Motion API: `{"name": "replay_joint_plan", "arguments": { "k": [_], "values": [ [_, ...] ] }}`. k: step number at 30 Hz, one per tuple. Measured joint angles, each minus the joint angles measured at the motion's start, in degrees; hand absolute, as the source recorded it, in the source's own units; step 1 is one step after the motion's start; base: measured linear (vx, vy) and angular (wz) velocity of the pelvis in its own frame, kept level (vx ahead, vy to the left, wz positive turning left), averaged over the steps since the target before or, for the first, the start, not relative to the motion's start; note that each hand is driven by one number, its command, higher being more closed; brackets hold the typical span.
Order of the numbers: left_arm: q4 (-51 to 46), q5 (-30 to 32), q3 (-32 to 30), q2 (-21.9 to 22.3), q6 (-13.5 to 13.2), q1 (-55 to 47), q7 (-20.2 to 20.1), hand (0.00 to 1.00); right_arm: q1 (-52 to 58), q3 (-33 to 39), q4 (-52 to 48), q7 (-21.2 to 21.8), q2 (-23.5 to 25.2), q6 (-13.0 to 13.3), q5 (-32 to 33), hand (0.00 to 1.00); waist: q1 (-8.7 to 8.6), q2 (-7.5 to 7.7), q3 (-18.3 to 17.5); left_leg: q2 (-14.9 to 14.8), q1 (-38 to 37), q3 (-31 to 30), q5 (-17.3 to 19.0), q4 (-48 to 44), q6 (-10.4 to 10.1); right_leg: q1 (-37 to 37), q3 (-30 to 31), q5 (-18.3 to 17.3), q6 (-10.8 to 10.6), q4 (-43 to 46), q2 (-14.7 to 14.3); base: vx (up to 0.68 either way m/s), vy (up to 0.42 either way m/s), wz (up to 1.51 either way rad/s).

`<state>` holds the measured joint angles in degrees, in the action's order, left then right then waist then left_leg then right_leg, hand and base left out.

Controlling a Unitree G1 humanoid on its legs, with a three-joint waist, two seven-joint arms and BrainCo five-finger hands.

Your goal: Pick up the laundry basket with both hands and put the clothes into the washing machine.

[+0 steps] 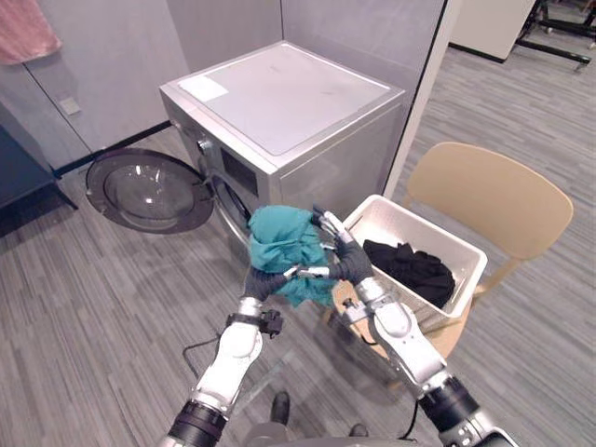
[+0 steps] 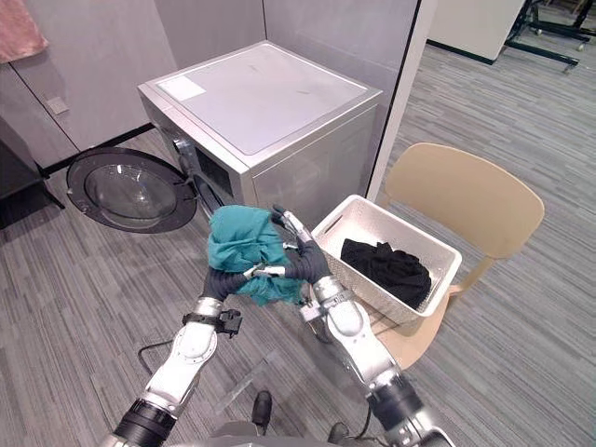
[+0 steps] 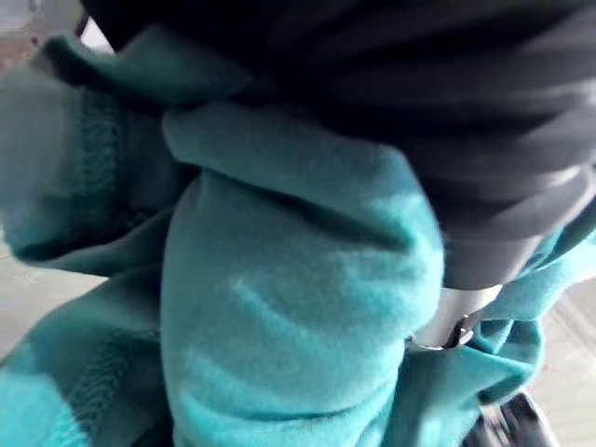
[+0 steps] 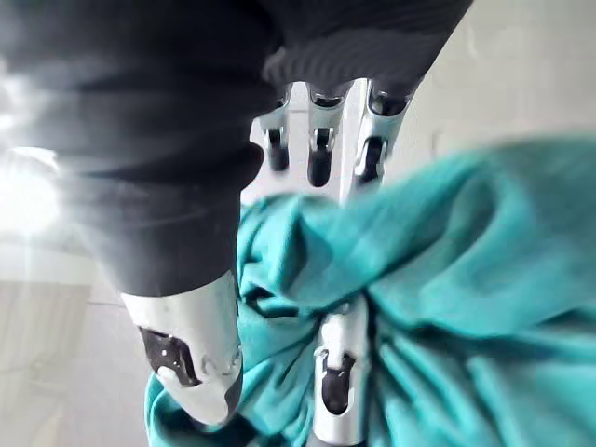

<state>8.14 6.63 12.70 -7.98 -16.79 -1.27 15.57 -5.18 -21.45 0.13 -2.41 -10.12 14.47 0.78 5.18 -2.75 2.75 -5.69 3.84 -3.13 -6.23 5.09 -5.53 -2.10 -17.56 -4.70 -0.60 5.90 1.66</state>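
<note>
A teal garment [image 1: 284, 244] hangs bunched between my two hands, just in front of the silver washing machine [image 1: 279, 102] and below its drum opening [image 1: 228, 200]. My left hand [image 1: 264, 282] grips the cloth from beneath with curled fingers; its wrist view shows the teal garment [image 3: 279, 307] wrapped close against it. My right hand [image 1: 346, 264] rests against the garment's right side, its fingers [image 4: 317, 154] straight and its thumb [image 4: 191, 358] at the cloth's edge. The white laundry basket [image 1: 410, 216] sits on a tan chair [image 1: 494, 196] to the right, with black clothes [image 1: 414, 265] inside.
The washer's round glass door [image 1: 144, 191] stands swung wide to the left, low over the grey striped floor. A grey partition wall runs behind the machine. A pink cloth [image 1: 28, 33] hangs at the upper left.
</note>
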Motion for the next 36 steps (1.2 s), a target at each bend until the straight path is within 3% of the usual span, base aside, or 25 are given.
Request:
{"name": "replay_joint_plan", "arguments": {
  "k": [7, 12, 16, 17, 18, 19, 20, 21, 23, 25, 27, 29, 30, 31, 32, 33, 36],
  "values": [
    [-1.73, -4.95, -6.64, 1.62, 0.01, -8.49, 0.61, 1.00, 12.05, 11.31, 0.82, -1.45, -1.21, -0.06, -6.87, 0.00, -1.26, 0.10, -0.76, 0.25, -0.57, 0.23, 0.05, 0.22, 0.01, 0.29, 0.34, -0.78, -0.52, 0.32, 0.35, 0.02, -0.005, -0.02],
    [0.51, -7.14, -7.94, 1.74, 0.03, -12.12, -1.58, 1.00, 13.44, 12.70, 20.42, -0.28, -1.44, -2.04, -8.09, 0.00, -1.19, 0.34, -0.94, 0.24, -0.46, -0.44, 0.04, 0.19, 0.02, 0.33, -0.45, -0.99, -0.34, 0.72, 0.35, 0.00, -0.008, 0.07],
    [4.53, -11.01, -8.30, 2.66, 0.35, -12.40, -3.36, 1.00, 12.54, 17.34, 37.16, -1.10, 0.10, -3.87, -8.09, 0.00, -1.12, 0.10, -0.16, 2.12, 5.24, -5.59, 0.29, -3.64, 0.40, -1.52, -7.26, -3.88, -1.14, 4.40, 2.50, -0.06, -0.003, 0.90],
    [5.48, -11.90, -8.49, 2.91, 0.60, -12.54, -3.65, 1.00, 11.70, 19.68, 41.33, -2.40, 0.96, -4.34, -7.91, 0.00, -1.21, -0.13, 0.65, 2.58, 6.60, -5.44, 0.88, -3.53, 2.84, -1.24, -10.61, -5.03, -1.46, 5.51, 3.58, -0.05, 0.007, 1.37],
    [6.34, -12.55, -8.58, 3.01, 1.16, -12.52, -4.27, 1.00, 11.47, 21.22, 43.65, -3.25, 1.47, -4.72, -7.06, 0.00, -1.21, -0.07, 0.92, 2.73, 7.35, -2.28, 2.84, -3.37, 6.19, -0.83, -13.49, -5.38, -1.61, 5.30, 4.74, -0.03, 0.015, 1.43],
    [6.76, -12.74, -8.62, 3.19, 1.28, -12.49, -4.33, 1.00, 11.34, 21.55, 44.44, -3.69, 1.68, -4.82, -6.58, 0.00, -1.21, 0.09, 1.07, 2.78, 7.57, 0.06, 3.75, -3.33, 7.60, -0.58, -15.05, -5.25, -1.72, 4.87, 5.44, 0.06, 0.068, 1.44],
    [8.19, -12.85, -8.57, 3.77, 1.35, -12.19, -4.38, 1.00, 10.35, 22.27, 46.80, -4.49, 1.83, -4.95, -5.66, 0.00, -1.21, 0.51, 2.11, 2.16, 8.58, 7.94, 4.00, -4.49, 8.43, -0.17, -18.45, -4.88, -1.94, 5.09, 7.38, 0.10, 0.084, 1.39],
    [9.41, -12.83, -8.51, 4.15, 1.65, -12.19, -4.54, 1.00, 9.61, 22.79, 48.65, -5.08, 1.54, -5.19, -5.27, 0.00, -1.29, -0.27, 2.26, 1.40, 9.33, 15.25, 4.04, -6.78, 8.51, 0.17, -21.11, -5.29, -2.69, 5.81, 8.57, 0.16, 0.133, 1.35],
    [10.82, -12.87, -8.66, 4.57, 2.06, -12.24, -4.91, 1.00, 8.74, 23.37, 50.39, -5.20, 1.11, -6.09, -4.33, 0.00, -1.37, -1.19, 2.35, 0.39, 9.63, 21.95, 2.21, -8.77, 8.01, 0.91, -24.44, -6.59, -4.50, 8.37, 10.13, 0.24, 0.108, 1.16],
    [12.32, -12.91, -8.85, 4.09, 2.04, -12.09, -5.56, 1.00, 7.82, 23.48, 51.13, -5.21, 1.81, -6.26, -4.12, 0.00, -1.24, -0.50, 3.03, 2.03, 10.26, 19.81, 2.57, -10.31, 7.35, 2.27, -24.91, -6.89, -5.36, 8.53, 11.56, 0.21, 0.072, 0.89],
    [14.16, -13.00, -8.84, 3.24, 2.31, -11.65, -5.69, 1.00, 6.26, 23.50, 51.32, -5.16, 3.18, -6.31, -4.23, 0.00, -1.05, 1.32, 4.28, 3.72, 10.57, 18.44, 4.47, -12.40, 7.73, 4.12, -25.40, -7.15, -6.72, 7.83, 12.62, 0.16, 0.111, 0.58],
    [14.60, -13.12, -8.57, 2.90, 3.23, -12.44, -5.96, 1.00, 4.89, 23.92, 52.10, -5.16, 3.81, -6.27, -4.27, 0.00, -1.09, 3.45, 5.51, 5.64, 11.01, 17.49, 10.73, -17.79, 8.27, 5.36, -26.00, -8.57, -9.24, 13.32, 16.55, 0.21, 0.164, 0.46],
    [14.77, -12.90, -8.03, 3.01, 3.72, -13.13, -7.10, 1.00, 5.29, 24.18, 52.28, -5.16, 3.28, -6.35, -4.26, 0.00, -1.33, 3.49, 5.54, 7.14, 10.52, 16.15, 14.14, -21.03, 9.46, 3.54, -23.78, -8.28, -6.91, 24.41, 21.43, 0.23, 0.181, 0.48],
    [14.77, -12.70, -7.91, 3.01, 3.90, -13.17, -7.31, 1.00, 5.64, 24.37, 52.27, -5.15, 3.12, -6.41, -4.23, 0.00, -1.53, 3.55, 5.63, 7.92, 9.87, 15.40, 15.22, -21.81, 10.16, 1.83, -20.92, -7.36, -2.92, 29.65, 23.11, 0.28, 0.243, 0.59],
    [14.76, -12.66, -7.86, 2.95, 4.03, -13.11, -7.59, 1.00, 6.36, 24.38, 52.30, -5.13, 2.94, -6.66, -4.21, 0.00, -2.42, 3.34, 5.79, 8.71, 8.36, 13.85, 16.47, -22.40, 10.99, -1.67, -14.63, -4.13, 2.93, 37.35, 24.31, 0.34, 0.229, 0.70],
    [14.79, -12.66, -7.82, 2.26, 4.08, -12.46, -7.78, 1.00, 6.73, 24.33, 52.29, -5.03, 3.19, -6.90, -4.15, 0.00, -3.22, 2.41, 6.51, 8.80, 6.36, 11.23, 17.77, -22.75, 11.50, -5.83, -5.32, -7.68, -0.06, 44.05, 21.11, 0.42, 0.236, 0.84],
    [14.76, -12.67, -7.49, 1.52, 4.03, -11.07, -7.77, 1.00, 7.03, 24.27, 52.37, -5.02, 3.60, -7.09, -3.62, 0.00, -5.03, 1.97, 7.42, 9.57, 1.23, 7.44, 18.28, -19.88, 11.35, -13.62, 0.59, -12.44, -1.34, 44.72, 14.37, 0.33, 0.112, 0.67]
  ]
}}
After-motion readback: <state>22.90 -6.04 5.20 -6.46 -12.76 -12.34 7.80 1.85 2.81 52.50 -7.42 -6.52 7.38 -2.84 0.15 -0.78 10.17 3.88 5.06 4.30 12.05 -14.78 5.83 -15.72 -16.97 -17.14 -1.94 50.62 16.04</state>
